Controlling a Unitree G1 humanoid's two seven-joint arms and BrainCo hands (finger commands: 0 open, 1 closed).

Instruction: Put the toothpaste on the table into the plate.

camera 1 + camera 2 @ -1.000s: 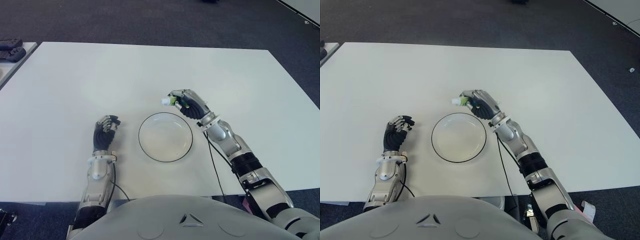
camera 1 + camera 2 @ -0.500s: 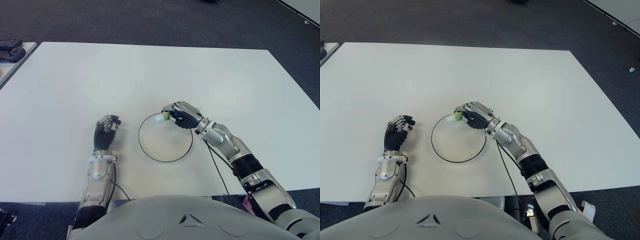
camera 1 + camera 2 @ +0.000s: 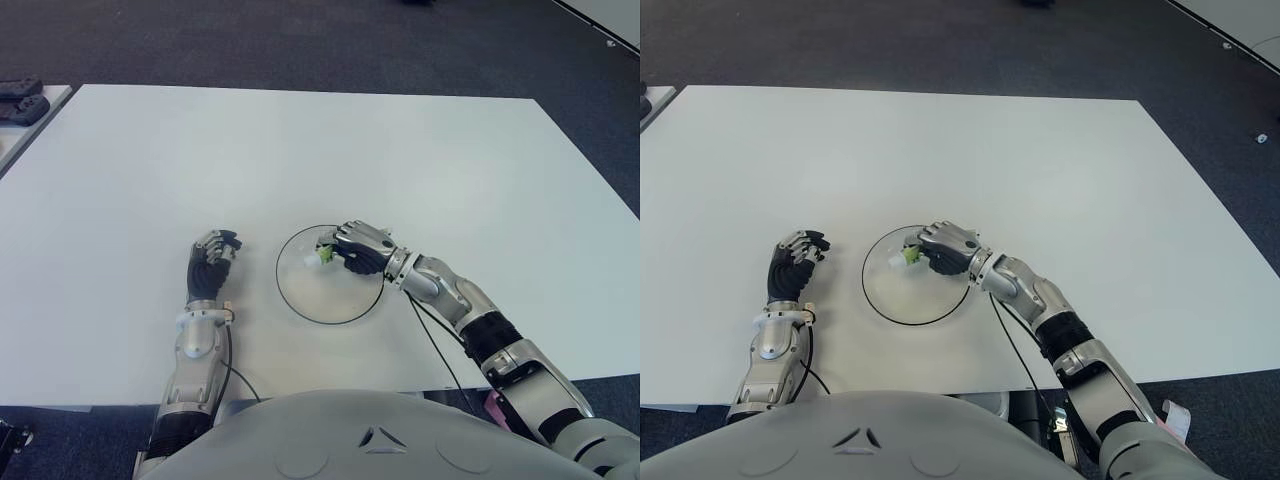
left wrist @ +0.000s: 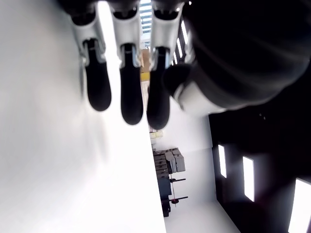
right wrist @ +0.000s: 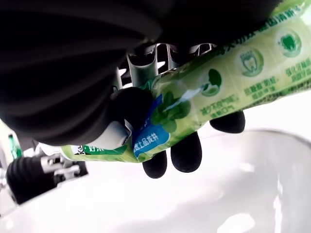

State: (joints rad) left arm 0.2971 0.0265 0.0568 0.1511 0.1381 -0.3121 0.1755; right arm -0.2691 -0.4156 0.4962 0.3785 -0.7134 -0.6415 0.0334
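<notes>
Right robot hand pinches the toothpaste mid-tube over the plate; it looks light, soft and crushable. Left robot hand, curled and empty, sits beside the plate.

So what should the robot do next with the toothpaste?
Probably open its fingers and let go. The right robot hand grips the toothpaste right over the plate, so it should drop inside. The left robot hand sits idle left of the plate.
</notes>
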